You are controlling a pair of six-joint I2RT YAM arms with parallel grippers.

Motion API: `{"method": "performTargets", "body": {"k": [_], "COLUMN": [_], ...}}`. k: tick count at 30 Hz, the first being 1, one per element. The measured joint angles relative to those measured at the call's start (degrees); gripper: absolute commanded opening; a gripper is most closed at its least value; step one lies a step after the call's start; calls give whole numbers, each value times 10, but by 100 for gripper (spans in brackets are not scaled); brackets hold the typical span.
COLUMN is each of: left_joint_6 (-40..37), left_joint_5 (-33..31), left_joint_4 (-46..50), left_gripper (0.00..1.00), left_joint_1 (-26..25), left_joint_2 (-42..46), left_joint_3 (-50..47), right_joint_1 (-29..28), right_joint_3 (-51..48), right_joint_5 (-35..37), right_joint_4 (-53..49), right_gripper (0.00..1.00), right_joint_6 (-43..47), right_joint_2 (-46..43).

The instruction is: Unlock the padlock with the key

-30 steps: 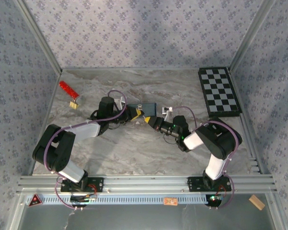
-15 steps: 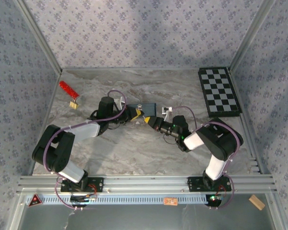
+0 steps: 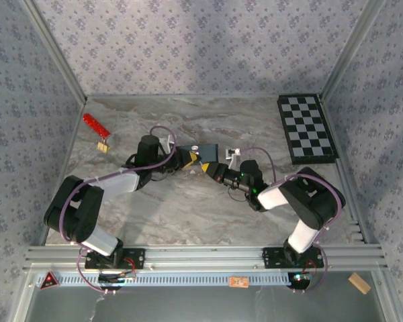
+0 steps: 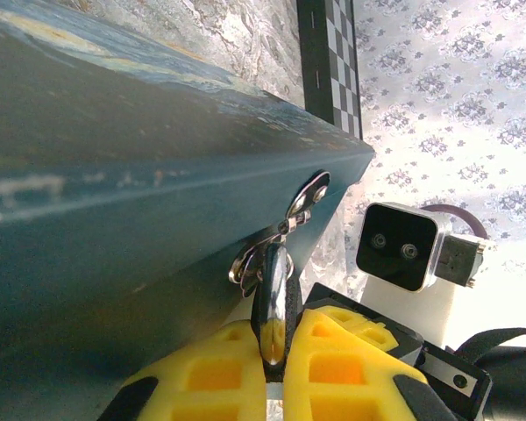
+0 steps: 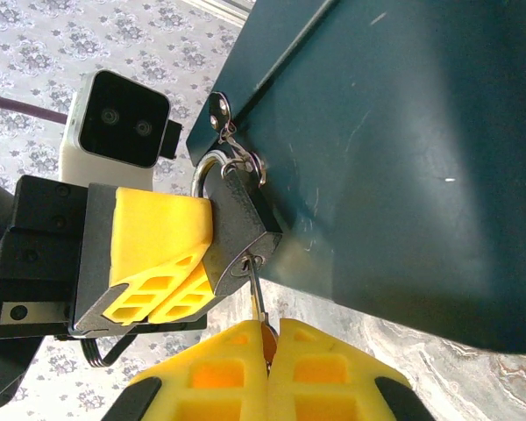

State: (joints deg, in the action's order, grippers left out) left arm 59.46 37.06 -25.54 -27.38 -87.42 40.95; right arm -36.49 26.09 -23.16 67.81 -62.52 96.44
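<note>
The padlock (image 5: 239,230), small and dark with a thin silver shackle (image 5: 202,172), hangs from the hasp of the blue box (image 5: 403,149). My left gripper (image 4: 277,355) is shut on the padlock (image 4: 274,303) body, its yellow finger (image 5: 158,237) showing in the right wrist view. The key (image 5: 258,294) has its blade in the keyhole at the padlock's bottom. My right gripper (image 5: 268,351) is shut on the key's head. In the top view both grippers, left (image 3: 188,159) and right (image 3: 207,168), meet at the near edge of the blue box (image 3: 205,150).
A black-and-white chessboard (image 3: 307,127) lies at the far right. A red strip (image 3: 94,123) with a small gold piece (image 3: 104,146) lies at the far left. Patterned walls close in the table on three sides. A wooden block (image 3: 358,282) sits beyond the front rail.
The right arm's elbow has shifted slightly to the right and its wrist has edged toward the box. Both grippers stay shut at the padlock.
</note>
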Motion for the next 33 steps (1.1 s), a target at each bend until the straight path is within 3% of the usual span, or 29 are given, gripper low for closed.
{"method": "performTargets", "body": {"k": [33], "left_joint_6": [0], "left_joint_5": [0], "left_joint_4": [-4], "left_gripper": [0], "left_joint_1": [-1], "left_joint_2": [0], "left_joint_3": [0], "right_joint_1": [-4], "right_joint_3": [7], "right_joint_5": [0], "right_joint_4": [-24], "right_gripper": [0], "right_joint_6": [4], "right_joint_2": [-10]}}
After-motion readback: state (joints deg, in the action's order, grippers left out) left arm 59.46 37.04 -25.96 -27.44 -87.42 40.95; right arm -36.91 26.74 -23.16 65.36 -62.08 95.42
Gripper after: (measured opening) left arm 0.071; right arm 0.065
